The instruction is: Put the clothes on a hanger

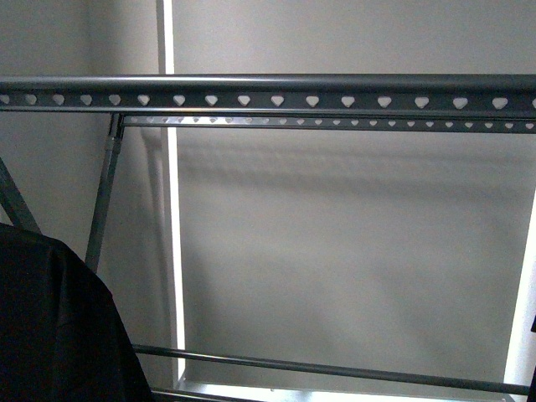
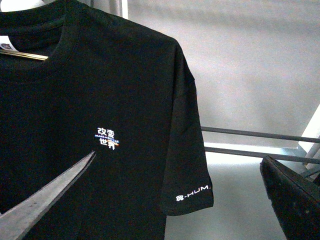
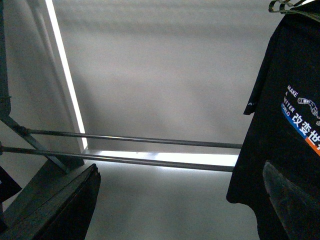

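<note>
The grey rack's top rail (image 1: 276, 99), punched with heart-shaped holes, runs across the front view. A black T-shirt (image 1: 50, 327) shows at the lower left there. In the left wrist view the black T-shirt (image 2: 100, 100), with small white and blue lettering, hangs from a thin bar in its collar. My left gripper (image 2: 178, 157) is open and empty, facing the shirt's sleeve. In the right wrist view a black T-shirt with blue and white lettering (image 3: 285, 125) hangs beside my right gripper (image 3: 180, 167), open and empty. I cannot tell whether it is the same shirt.
A second holed rail (image 1: 335, 122) runs behind the top one. A slanted leg (image 1: 105, 193) drops at the left. Low crossbars (image 3: 135, 140) span the bottom. A hook (image 3: 285, 6) sits above the shirt in the right wrist view. A grey wall lies behind.
</note>
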